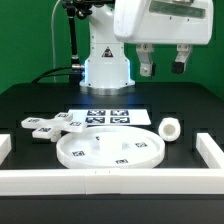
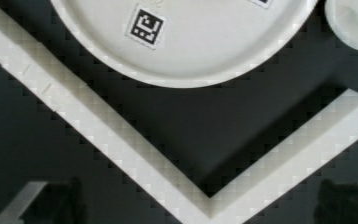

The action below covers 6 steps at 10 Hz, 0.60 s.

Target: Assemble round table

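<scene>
Holds the gripper (image 1: 162,72) spread open, gripping nothing, high over the rail corner at the front right of the rimmed round disc (image 1: 108,150). Shows the disc flat inside the white rail bars (image 1: 110,181), with cross-shaped foot (image 1: 45,126) just beside it, cylindrical leg (image 1: 170,128) near, marker board (image 1: 105,118) just behind.

So the disc (image 1: 108,150) is lying flat on the black bench (image 1: 30,100), tags facing up. The foot (image 1: 45,126) sits on the exterior view's left of the disc, one arm right at its rim; can't tell if it overlaps. The leg (image 1: 170,129) is just beside the disc on the exterior view's right. The marker board (image 1: 105,118) lies right behind the disc. The pincer (image 1: 163,72) hangs well above the rail corner at the front right of the disc, fingers apart, nothing in it. White rails (image 1: 100,182) box the disc in at front and both sides.
</scene>
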Each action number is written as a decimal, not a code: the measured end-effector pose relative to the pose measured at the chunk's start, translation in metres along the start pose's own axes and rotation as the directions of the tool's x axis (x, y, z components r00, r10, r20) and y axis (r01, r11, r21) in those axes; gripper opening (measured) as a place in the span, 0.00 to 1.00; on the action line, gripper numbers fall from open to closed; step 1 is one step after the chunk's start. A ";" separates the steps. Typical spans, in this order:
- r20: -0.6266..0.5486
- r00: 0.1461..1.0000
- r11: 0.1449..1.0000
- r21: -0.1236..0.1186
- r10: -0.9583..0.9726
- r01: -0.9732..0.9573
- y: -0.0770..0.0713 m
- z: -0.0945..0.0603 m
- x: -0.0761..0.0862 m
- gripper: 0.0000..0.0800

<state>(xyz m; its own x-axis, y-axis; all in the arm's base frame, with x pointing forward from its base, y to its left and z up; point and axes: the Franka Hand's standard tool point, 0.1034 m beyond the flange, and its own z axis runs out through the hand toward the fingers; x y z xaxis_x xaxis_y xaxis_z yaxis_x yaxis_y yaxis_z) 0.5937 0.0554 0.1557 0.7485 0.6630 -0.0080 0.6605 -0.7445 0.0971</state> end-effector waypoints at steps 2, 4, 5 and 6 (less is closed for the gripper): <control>0.005 1.000 1.000 -0.011 0.005 -0.005 0.000 0.000 0.000 0.81; 0.005 1.000 1.000 -0.008 0.004 -0.004 0.000 0.001 0.000 0.81; 0.006 1.000 1.000 -0.008 -0.007 0.007 0.000 0.001 -0.001 0.81; 0.007 0.996 0.996 -0.005 -0.086 0.086 0.003 0.002 -0.007 0.81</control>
<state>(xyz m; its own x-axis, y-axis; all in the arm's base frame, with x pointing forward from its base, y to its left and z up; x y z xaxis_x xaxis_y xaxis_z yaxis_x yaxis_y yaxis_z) 0.5909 0.0482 0.1538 0.6894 0.7240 -0.0235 0.7221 -0.6843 0.1015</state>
